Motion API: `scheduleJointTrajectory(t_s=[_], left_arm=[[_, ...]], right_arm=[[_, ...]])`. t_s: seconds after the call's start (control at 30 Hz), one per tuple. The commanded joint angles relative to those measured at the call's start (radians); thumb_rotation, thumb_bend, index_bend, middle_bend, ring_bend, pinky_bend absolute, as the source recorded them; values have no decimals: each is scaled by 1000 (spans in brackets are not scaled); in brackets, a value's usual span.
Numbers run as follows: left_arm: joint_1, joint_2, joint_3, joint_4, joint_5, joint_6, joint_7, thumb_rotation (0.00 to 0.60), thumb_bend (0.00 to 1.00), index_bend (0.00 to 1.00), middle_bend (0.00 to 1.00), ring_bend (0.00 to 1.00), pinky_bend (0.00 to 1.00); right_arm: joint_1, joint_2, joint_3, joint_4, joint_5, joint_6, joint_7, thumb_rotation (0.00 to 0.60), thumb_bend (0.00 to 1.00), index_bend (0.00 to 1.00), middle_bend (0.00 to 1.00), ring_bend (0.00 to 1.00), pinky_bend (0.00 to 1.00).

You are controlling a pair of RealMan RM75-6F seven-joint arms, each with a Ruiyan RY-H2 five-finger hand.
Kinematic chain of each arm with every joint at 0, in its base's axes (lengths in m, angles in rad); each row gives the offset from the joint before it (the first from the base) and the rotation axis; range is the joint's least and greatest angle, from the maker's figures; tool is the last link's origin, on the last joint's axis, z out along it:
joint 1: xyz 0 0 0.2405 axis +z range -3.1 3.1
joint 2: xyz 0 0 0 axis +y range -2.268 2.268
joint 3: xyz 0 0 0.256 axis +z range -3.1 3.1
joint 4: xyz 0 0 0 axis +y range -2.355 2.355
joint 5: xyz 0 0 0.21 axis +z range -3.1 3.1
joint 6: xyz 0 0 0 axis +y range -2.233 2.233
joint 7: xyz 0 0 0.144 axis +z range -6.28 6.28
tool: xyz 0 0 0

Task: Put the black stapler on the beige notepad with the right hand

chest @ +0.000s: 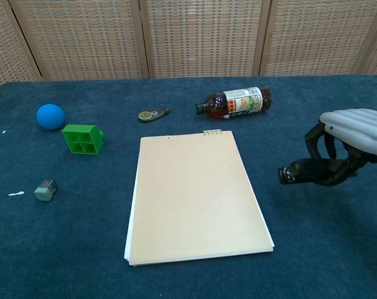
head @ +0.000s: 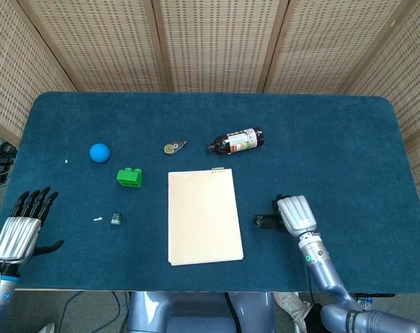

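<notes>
My right hand [head: 294,214] [chest: 349,138] grips the black stapler [head: 265,220] [chest: 310,171] and holds it just above the blue cloth, a short way right of the beige notepad [head: 204,216] [chest: 195,195]. The stapler's nose points left toward the pad and sticks out from under the curled fingers. The notepad lies flat in the table's middle, its spiral edge at the far side, nothing on it. My left hand [head: 24,229] hovers at the near left edge, fingers spread and holding nothing; the chest view does not show it.
A brown bottle [head: 236,140] [chest: 234,102] lies on its side behind the pad. A tape dispenser [head: 174,147] [chest: 153,114], a green block [head: 129,177] [chest: 83,138], a blue ball [head: 99,152] [chest: 50,116] and a small grey sharpener [head: 116,218] [chest: 45,189] sit to the left.
</notes>
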Motion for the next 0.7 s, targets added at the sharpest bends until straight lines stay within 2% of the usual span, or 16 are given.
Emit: scheduleJointTrajectory(t_s=[0.03,0.33,0.7], left_arm=[[1,2,0,0,-1,0,-5,600,164,0,0,0,0],[-2,13,1,-7,-9,-15,-10,600,165,0,0,0,0],[0,39,-2,-12,-18,-22,-66,600,165,0,0,0,0]], right_arm=[[43,-10,17,-97,17,-1,-89,600,402,760,563,574,740],[135,-125,43,-182,124,-3,-270,600,402,761,564,575,741],[242,-285,59,-124,226,-4,-381,600,401,760,564,575,741]])
